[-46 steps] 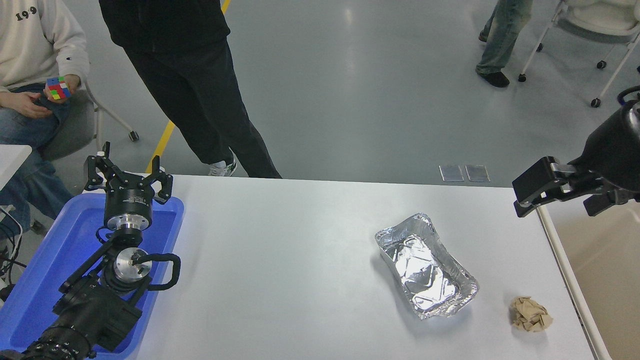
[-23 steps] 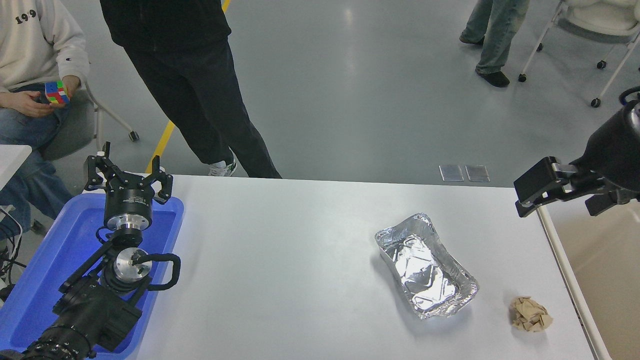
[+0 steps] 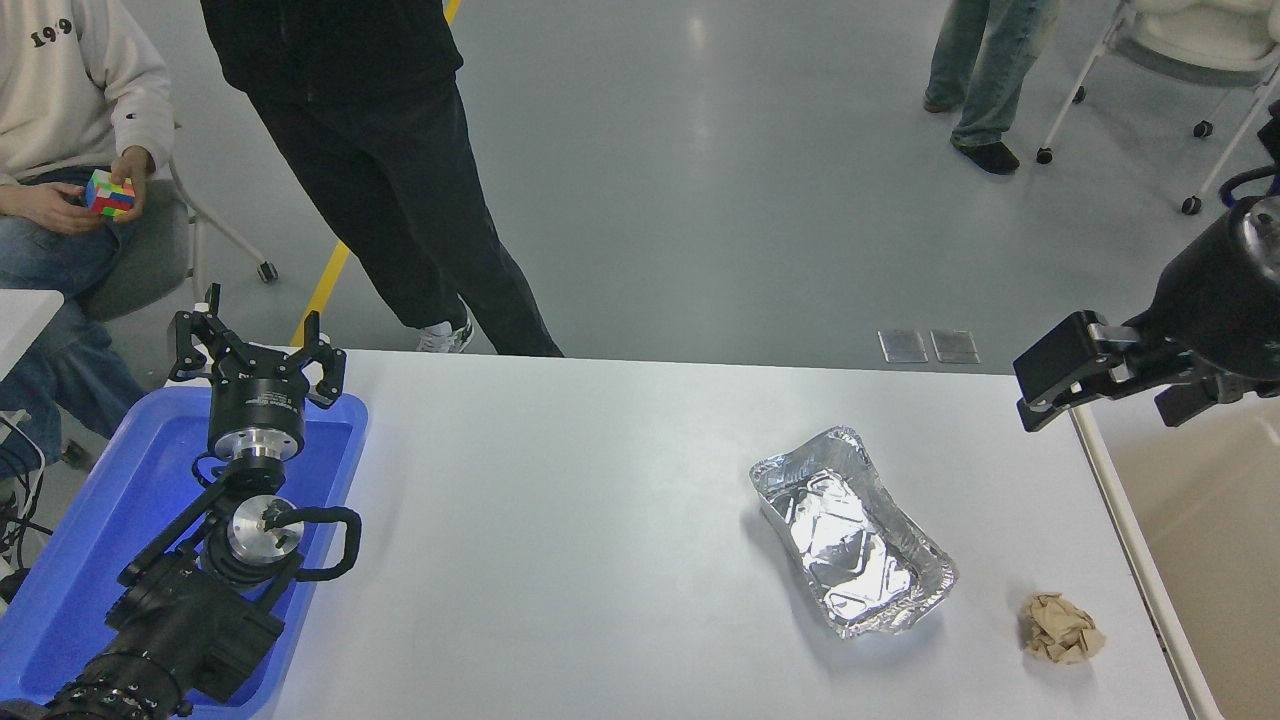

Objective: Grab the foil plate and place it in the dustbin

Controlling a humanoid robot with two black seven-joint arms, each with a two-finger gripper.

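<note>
Right gripper (image 3: 1050, 385) at the table's (image 3: 600, 520) far right corner, raised over the edge, fingers released and holding nothing; below it and toward the camera, well apart, foil plate (image 3: 850, 530) flat on the white top, open side up, lying at a slant; nearer the camera again and slightly right of the plate, crumpled brown paper wad (image 3: 1061, 628), separate from it; directly right of the gripper, past the table edge, beige dustbin (image 3: 1215, 540); far off to the left, left gripper (image 3: 256, 352) parked over the blue tray (image 3: 80, 540), fingers spread.
</note>
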